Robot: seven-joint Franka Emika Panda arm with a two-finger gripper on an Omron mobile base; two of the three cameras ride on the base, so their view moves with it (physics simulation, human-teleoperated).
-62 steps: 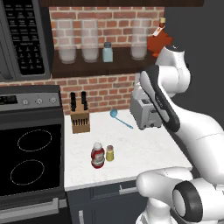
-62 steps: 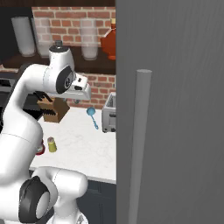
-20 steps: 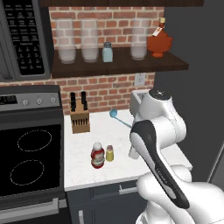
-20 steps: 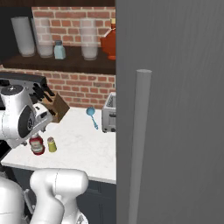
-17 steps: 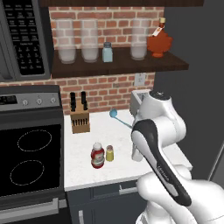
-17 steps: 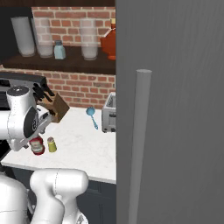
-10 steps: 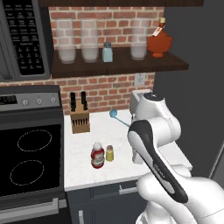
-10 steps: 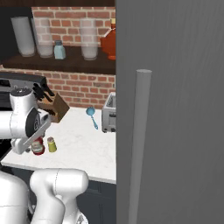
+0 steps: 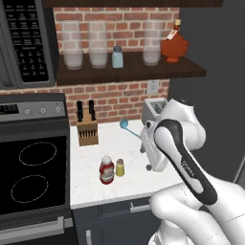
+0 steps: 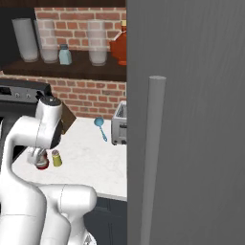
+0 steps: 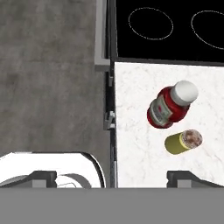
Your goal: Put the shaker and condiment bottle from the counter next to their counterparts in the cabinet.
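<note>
While the gripper (image 11: 112, 177) looks straight down from above the counter's (image 9: 134, 162) front edge, the shaker (image 11: 183, 141) and the red bottle (image 11: 170, 105) both lie off to one side of it, toward the right half of the hand view, the shaker the nearer of the two. Both stand upright on the white counter, but the hand sees them at a slant, with their long sides showing as well as their caps. In the left base view the bottle (image 9: 106, 170) and shaker (image 9: 119, 167) stand just beside each other near the counter's front, the bottle toward the stove (image 9: 31, 179), and the hand hangs over the counter to the right of them. From the right base view the pair sits low beside the arm, the shaker (image 10: 57, 158) clear and the bottle (image 10: 42, 162) partly hidden behind it.

The fingers (image 11: 186, 177) stand wide apart, one tip at each side of the hand view's bottom, and nothing is between them or touching them. The right-hand tip looks roughly in line with the shaker, though the tips are cut short by the frame, so the exact offset is hard to judge.

Up on the shelf (image 9: 129, 72), the blue shaker (image 9: 117, 57) stands among the glass jars (image 9: 98, 45) and the orange flask (image 9: 174, 45) sits at the right end. My reading is that the hand must slide sideways toward the shaker before descending.
</note>
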